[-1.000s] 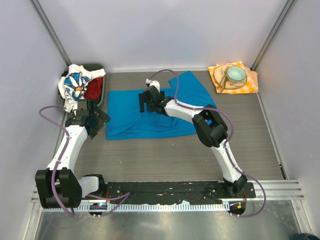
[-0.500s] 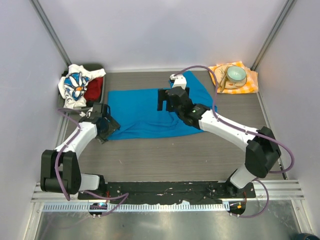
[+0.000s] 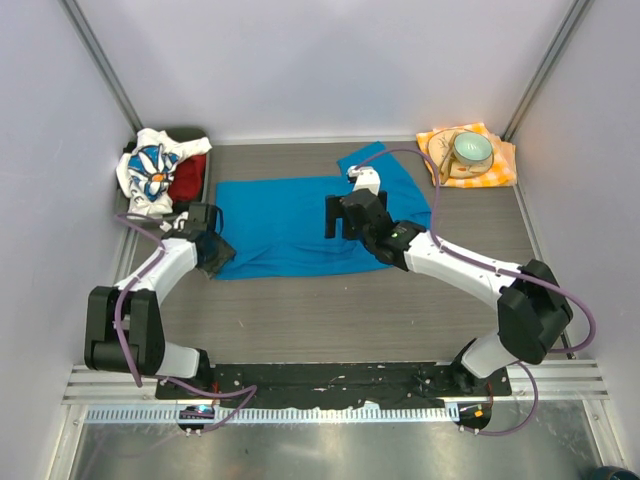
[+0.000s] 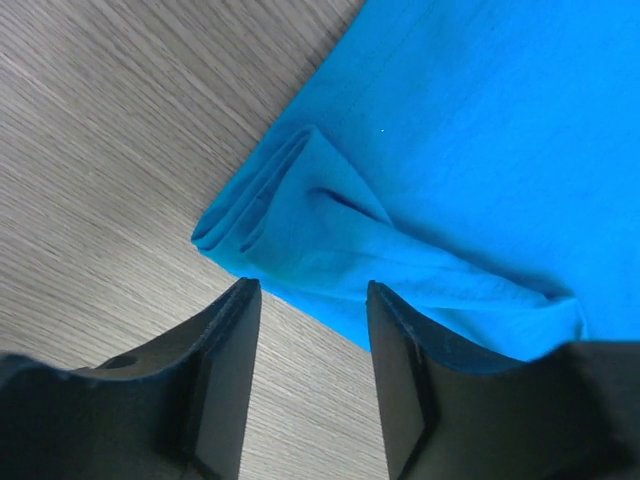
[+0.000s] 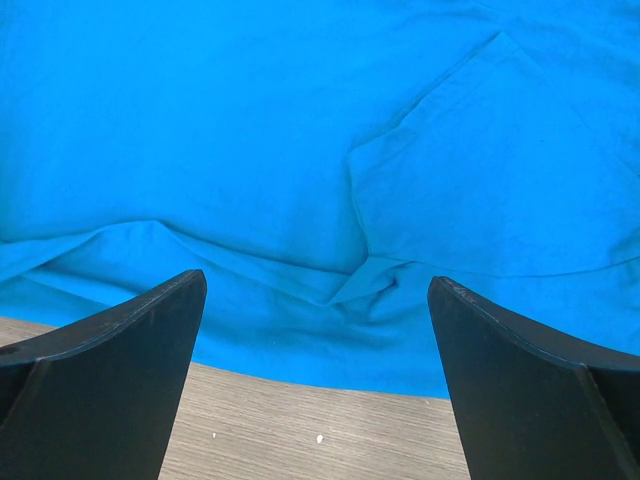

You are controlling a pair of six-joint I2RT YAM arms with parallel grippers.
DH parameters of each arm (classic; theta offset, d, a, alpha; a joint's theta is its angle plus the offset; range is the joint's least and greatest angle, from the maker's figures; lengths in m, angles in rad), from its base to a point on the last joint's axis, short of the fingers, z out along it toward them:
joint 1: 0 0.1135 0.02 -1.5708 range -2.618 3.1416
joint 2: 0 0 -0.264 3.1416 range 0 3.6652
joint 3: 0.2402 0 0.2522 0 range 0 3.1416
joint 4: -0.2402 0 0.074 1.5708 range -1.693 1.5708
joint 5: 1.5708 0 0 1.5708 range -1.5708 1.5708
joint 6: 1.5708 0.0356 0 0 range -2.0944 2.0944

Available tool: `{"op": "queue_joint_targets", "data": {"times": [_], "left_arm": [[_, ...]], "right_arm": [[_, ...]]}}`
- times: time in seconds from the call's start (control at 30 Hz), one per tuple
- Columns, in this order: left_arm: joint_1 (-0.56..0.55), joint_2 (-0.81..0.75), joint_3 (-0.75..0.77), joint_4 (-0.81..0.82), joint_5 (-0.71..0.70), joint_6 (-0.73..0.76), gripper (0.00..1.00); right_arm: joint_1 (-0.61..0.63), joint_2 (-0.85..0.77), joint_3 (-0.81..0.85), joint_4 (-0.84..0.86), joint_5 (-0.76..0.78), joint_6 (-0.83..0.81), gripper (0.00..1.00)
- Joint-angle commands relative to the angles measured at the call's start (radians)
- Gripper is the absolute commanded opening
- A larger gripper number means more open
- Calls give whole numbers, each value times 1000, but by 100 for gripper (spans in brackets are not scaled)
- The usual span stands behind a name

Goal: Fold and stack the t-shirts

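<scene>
A bright blue t-shirt [image 3: 285,225] lies spread flat mid-table. My left gripper [image 3: 212,248] is at its near-left corner. In the left wrist view the left gripper [image 4: 310,290] is open, its jaws narrowed, with bare table between them and the bunched blue corner [image 4: 290,225] just past the tips. My right gripper [image 3: 342,215] hovers over the shirt's right half. Seen from its wrist, the right gripper [image 5: 318,283] stands wide open above the shirt's near hem [image 5: 330,330], holding nothing. A daisy-print t-shirt [image 3: 150,170] and a red t-shirt [image 3: 188,182] lie crumpled at back left.
The daisy and red shirts sit in a dark bin [image 3: 206,172] against the left wall. An orange checked napkin [image 3: 502,165] with a pale green bowl [image 3: 472,148] on it is at back right. Walls close in the left, back and right sides.
The left gripper slid right to the shirt's near-left corner and its jaws narrowed. The right gripper travelled rightward across the shirt, still wide open.
</scene>
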State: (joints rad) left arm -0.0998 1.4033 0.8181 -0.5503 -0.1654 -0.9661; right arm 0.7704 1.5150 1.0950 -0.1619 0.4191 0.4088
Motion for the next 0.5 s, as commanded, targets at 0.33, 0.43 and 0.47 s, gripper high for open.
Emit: {"op": "queue_joint_targets", "data": {"times": [0.33,0.43,0.47], "left_arm": [[37,39,47,6,-66,-10,40],[35,45,41,10,-66,-10,41],[35,49,39,10,-65,-11,41]], "right_arm": [[1,-61,-26,38,0,13,100],[1,-59,-33,42,-5,19,100],[1,-59,-37,44,-5,21,100]]}}
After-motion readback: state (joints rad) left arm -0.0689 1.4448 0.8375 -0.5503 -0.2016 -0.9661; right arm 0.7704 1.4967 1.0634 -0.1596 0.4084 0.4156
